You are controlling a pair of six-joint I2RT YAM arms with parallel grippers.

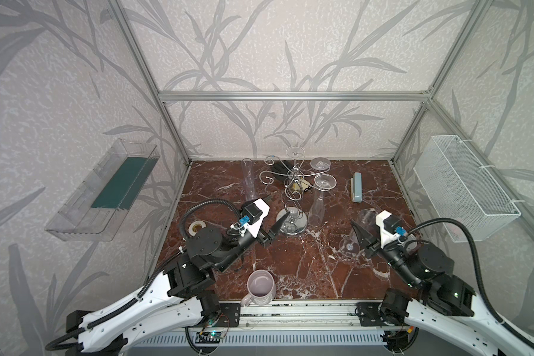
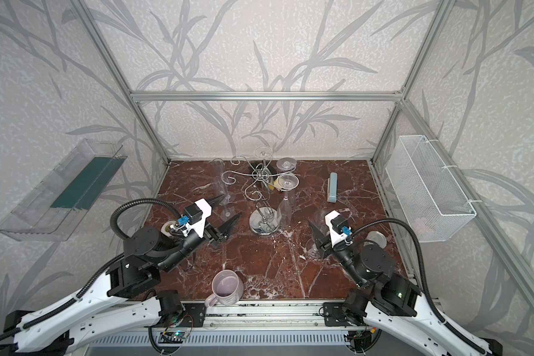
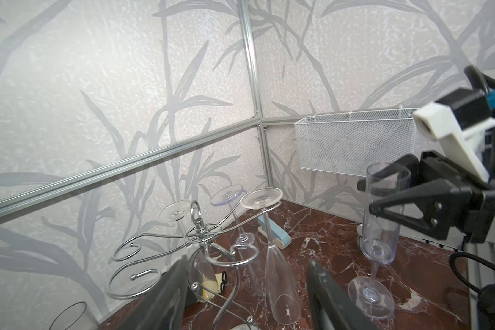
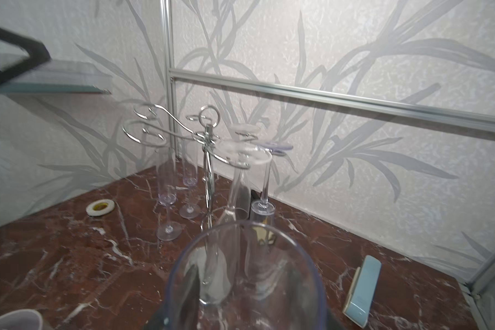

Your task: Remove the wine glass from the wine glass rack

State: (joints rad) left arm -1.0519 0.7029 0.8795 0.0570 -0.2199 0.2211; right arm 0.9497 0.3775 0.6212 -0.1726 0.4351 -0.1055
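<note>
The chrome wine glass rack [image 1: 293, 197] stands mid-table on its round base. Two clear flutes hang upside down from its right arms; the nearer one [image 1: 316, 209] shows in the left wrist view [image 3: 280, 285]. My right gripper [image 1: 367, 229] is shut on an upright wine glass [image 1: 365, 217] away from the rack, at the right front. The fingers pinch its bowl [image 3: 383, 237], and its rim fills the right wrist view [image 4: 246, 257]. My left gripper [image 1: 270, 212] stands open and empty just left of the rack base, its fingers [image 3: 160, 300] wide apart.
Two flutes stand upright left of the rack [image 4: 166, 183]. A lilac mug [image 1: 261, 288] sits at the front edge, a tape roll [image 1: 197, 227] at the left, a blue stapler [image 1: 357, 187] at the back right. A white mesh basket [image 1: 466, 188] hangs on the right wall.
</note>
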